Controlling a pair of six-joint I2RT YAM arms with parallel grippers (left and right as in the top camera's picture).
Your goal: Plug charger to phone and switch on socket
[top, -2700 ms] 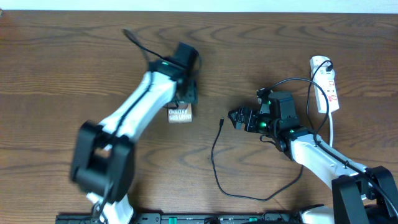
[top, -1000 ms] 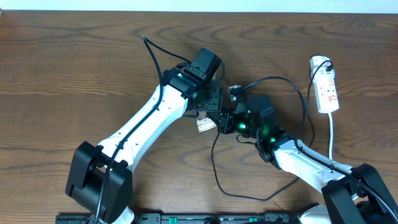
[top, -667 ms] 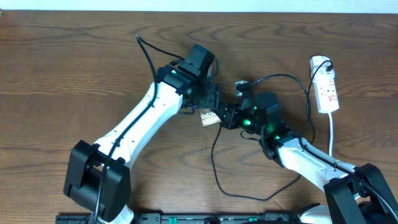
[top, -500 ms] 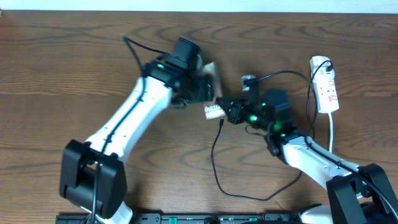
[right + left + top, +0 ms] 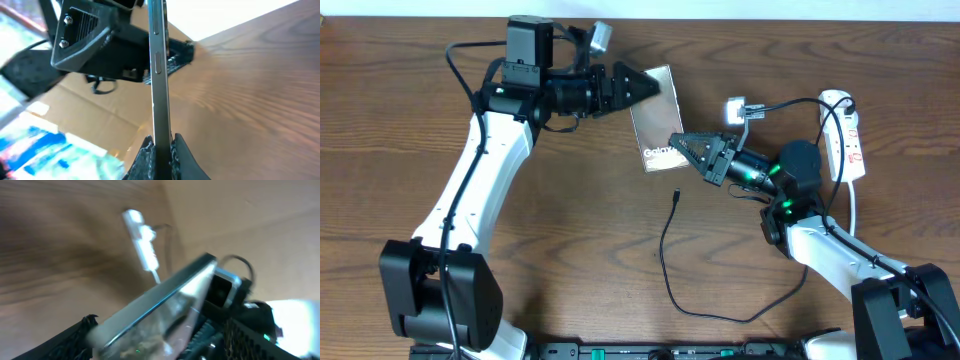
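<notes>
The left gripper (image 5: 645,84) has its jaws spread wide: in the left wrist view its fingers (image 5: 80,332) sit far apart at the bottom corners, with the phone (image 5: 165,292) slanting across between them. That view is too smeared to show whether either finger touches it. The right gripper (image 5: 678,143) is clamped on the phone (image 5: 655,110) at its lower corner, and the right wrist view shows the thin edge of the phone (image 5: 159,65) upright, pinched between the fingertips (image 5: 145,152). Half a second ago the left gripper was low over the middle of the table, right against the phone; now the left arm has swung up towards the far edge. The phone looks larger and sits farther back, carried by the right gripper alone. The charger (image 5: 663,255) has not shifted: its tip lies on the wood just below the phone, apart from it, and the cable loops towards the near edge. The socket (image 5: 847,140) lies where it was, at the far right. The table (image 5: 410,100) is dark brown wood grain with a pale strip along its far edge, and the wrist views show cardboard-brown surfaces beyond. The charger's far end disappears under the right arm, and the socket's switch is too small to read.
</notes>
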